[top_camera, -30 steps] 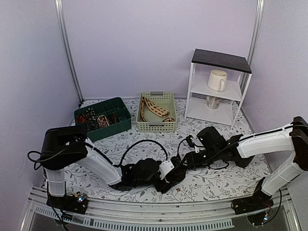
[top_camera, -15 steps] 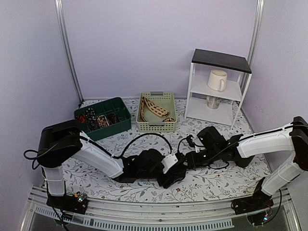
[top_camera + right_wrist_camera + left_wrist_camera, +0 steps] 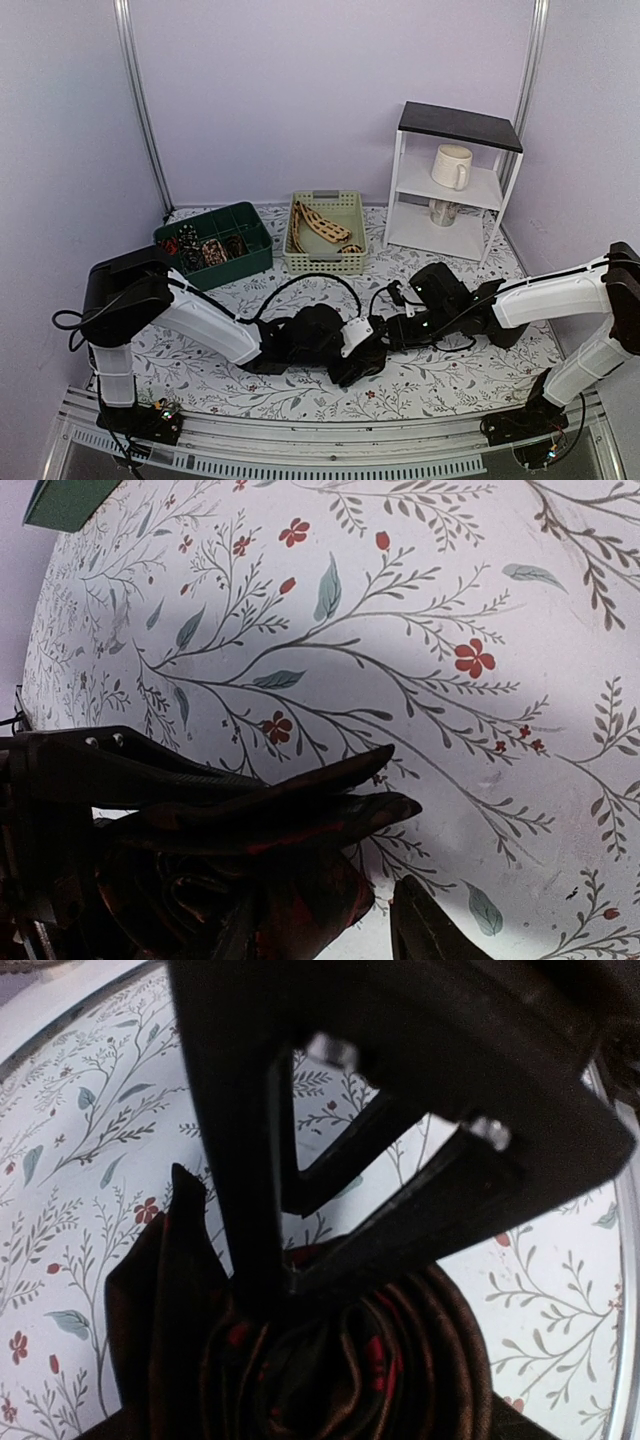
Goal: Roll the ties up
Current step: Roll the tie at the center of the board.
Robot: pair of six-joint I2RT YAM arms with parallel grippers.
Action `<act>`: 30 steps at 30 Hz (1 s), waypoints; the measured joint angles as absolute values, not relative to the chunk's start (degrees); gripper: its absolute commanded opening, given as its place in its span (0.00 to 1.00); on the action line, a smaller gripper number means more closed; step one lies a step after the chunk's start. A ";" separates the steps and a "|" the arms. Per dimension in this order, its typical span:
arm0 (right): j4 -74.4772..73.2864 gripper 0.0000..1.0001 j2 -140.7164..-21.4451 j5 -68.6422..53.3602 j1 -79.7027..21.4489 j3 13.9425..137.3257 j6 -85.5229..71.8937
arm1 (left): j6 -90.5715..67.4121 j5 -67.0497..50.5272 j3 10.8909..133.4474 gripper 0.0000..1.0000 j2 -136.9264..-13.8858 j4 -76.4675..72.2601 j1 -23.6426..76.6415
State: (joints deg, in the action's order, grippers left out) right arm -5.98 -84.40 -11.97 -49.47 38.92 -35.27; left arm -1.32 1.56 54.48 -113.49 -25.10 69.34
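Dark brown cloth flecked with red, the dark tie (image 3: 420,1360) sits bunched into a loose coil on the table (image 3: 430,630), toward the front edge where the two arms meet. None of its length lies stretched out. The left wrist view looks onto the curved layers of the spiral, so the roll's axis stands roughly upright, and a pointed flap juts out at one side. In the right wrist view two flat pointed ends lie stacked, aiming away from the coil.

The left gripper (image 3: 290,1272) reaches into the middle of the roll with its tips sunk in the folds, its jaws partly open; whether it holds the cloth cannot be told. The right gripper (image 3: 325,895) has its jaws partway apart with tie cloth between them; whether it clamps is unclear.

The tabletop is white, printed with grey-green sprigs and small red flowers. The walls (image 3: 300,90) are pale lilac. At the back stand a green bin (image 3: 235,268) holding coiled ties (image 3: 210,250), a beige basket (image 3: 325,263) with a beige tie (image 3: 320,225), and a white shelf (image 3: 455,185) bearing a cream mug (image 3: 452,165).
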 measured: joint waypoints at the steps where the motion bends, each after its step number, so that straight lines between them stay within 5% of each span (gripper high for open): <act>1: -5.98 0.46 -84.38 -11.81 -49.47 38.92 -35.44 | -1.26 1.28 54.46 0.72 -113.75 -25.28 69.23; 19: -1.61 0.51 -77.32 -10.87 -49.43 34.06 -44.84 | -2.44 -3.77 54.39 0.58 -116.62 -28.71 67.85; 30: 4.91 0.29 -77.47 -13.67 -49.43 29.54 -47.79 | -6.96 -3.20 54.83 0.54 -117.43 -29.47 67.90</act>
State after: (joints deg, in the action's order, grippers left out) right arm 4.91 -77.47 -13.67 -49.43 29.54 -47.79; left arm -6.96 -3.20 54.83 -117.43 -29.47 67.90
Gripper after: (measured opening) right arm 0.329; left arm 0.545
